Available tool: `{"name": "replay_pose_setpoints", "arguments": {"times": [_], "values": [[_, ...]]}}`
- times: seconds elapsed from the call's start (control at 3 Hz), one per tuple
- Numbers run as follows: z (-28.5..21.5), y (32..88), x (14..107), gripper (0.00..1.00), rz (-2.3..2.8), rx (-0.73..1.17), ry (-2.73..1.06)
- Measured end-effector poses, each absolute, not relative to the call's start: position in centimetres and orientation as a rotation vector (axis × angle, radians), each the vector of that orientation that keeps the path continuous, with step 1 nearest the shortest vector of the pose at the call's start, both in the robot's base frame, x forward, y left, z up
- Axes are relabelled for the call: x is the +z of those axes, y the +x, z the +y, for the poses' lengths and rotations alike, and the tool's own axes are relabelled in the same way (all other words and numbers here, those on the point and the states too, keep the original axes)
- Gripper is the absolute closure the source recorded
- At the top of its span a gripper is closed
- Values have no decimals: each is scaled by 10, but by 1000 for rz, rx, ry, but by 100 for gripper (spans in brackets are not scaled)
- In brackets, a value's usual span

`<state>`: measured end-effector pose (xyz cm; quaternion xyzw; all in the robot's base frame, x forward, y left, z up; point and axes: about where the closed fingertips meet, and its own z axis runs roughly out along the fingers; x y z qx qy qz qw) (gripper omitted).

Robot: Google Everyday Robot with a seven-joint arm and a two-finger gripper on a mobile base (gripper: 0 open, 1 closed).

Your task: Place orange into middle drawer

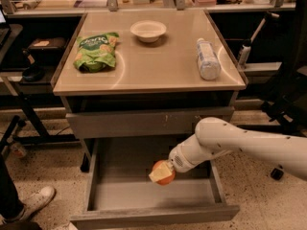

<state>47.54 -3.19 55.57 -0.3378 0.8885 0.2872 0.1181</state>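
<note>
Gripper [160,173] clamped on orange [168,178], above open middle drawer [120,195], right of centre; no contact with drawer floor. Arm [240,143] enters from right. On tabletop [153,71]: green bag [96,51] left, bowl [148,31] far centre, bottle [207,59] right.

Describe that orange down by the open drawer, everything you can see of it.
The orange is a small, round, smooth, bright orange fruit. The robot's hand grips it, and a pale finger covers part of its front, so only part shows. It hangs above the open middle drawer, over the grey floor near the middle. It does not touch that floor.
</note>
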Motion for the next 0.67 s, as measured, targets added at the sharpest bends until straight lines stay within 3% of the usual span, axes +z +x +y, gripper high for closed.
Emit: {"name": "replay_pose_setpoints", "arguments": {"times": [0.67], "values": [[-10,478,470,100,2671,915,-789]]}}
